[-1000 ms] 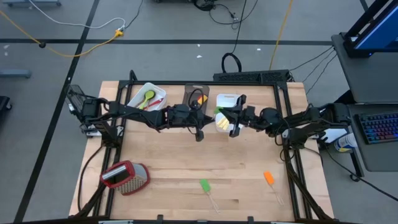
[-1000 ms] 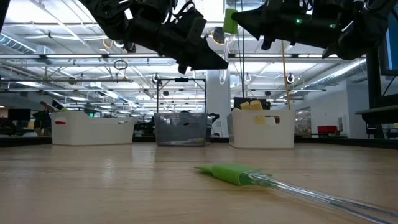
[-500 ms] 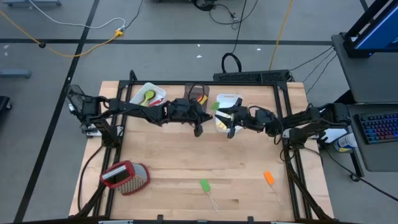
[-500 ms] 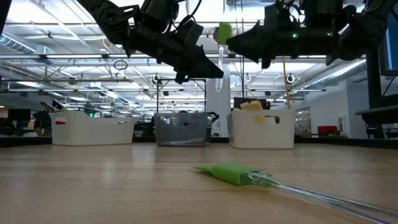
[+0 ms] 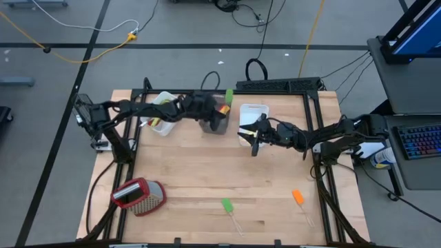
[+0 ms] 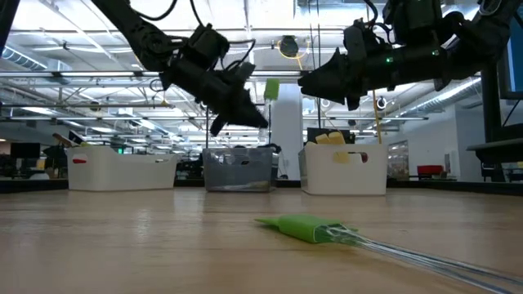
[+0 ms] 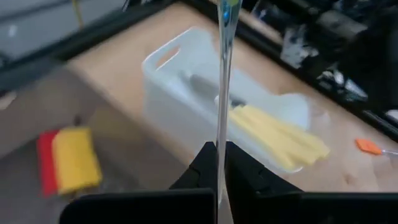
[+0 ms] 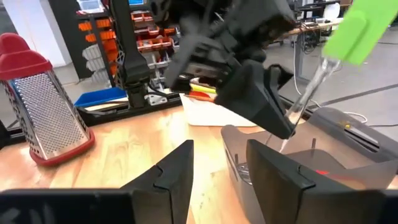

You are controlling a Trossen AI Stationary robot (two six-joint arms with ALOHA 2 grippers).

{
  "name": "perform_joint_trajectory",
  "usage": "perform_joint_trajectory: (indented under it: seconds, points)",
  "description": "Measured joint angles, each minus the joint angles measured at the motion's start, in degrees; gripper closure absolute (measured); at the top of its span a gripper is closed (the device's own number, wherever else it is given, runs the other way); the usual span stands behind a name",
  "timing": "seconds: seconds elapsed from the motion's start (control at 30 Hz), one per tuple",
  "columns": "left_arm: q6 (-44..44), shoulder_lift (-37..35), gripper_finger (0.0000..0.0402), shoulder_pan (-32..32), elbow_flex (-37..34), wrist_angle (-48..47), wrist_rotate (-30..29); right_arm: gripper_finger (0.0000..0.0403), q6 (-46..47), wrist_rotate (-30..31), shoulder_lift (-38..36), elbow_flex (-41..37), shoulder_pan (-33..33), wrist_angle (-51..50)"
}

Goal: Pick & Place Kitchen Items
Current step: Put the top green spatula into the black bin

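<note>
Pale wood covers the table (image 5: 207,179), and three tubs stand in a row along its far edge. Over the middle, dark tub (image 5: 215,122) hangs the left gripper (image 5: 207,110), its fingers (image 7: 239,171) clenched on the clear thin handle of a green spatula (image 5: 229,95); the green blade sticks up above the fingers, and the handle runs down between them toward the tub. Inside that dark tub the left wrist view shows a yellow and red utensil (image 7: 68,158). To one side, the white tub (image 5: 252,114) holds yellow spatulas (image 7: 280,134). At the other end, the second white tub (image 5: 160,105) is partly hidden by the left arm. The right gripper (image 5: 255,141) hovers over the white tub with the yellow spatulas, fingers (image 8: 270,168) apart and holding nothing. Nearer the front edge lie another green spatula (image 5: 227,205) and an orange spatula (image 5: 297,197), well apart, with a red-topped grater (image 5: 138,195) at the left.
</note>
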Motion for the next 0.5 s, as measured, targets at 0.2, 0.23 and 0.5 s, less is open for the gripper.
perform_joint_trajectory:
  seconds: [0.2,0.23,0.5]
  points:
    - [-4.1,0.0,0.0391,5.8,0.0,-8.0,1.4,0.0262,-0.8,0.0,0.0,0.0,0.0,0.0]
    - [-3.8,0.0,0.0393,6.6,0.0,-9.6,1.4,0.0262,-0.9,0.0,0.0,0.0,0.0,0.0]
    - [5.9,0.0,0.0394,8.8,0.0,-20.6,1.5,0.0261,-0.9,0.0,0.0,0.0,0.0,0.0]
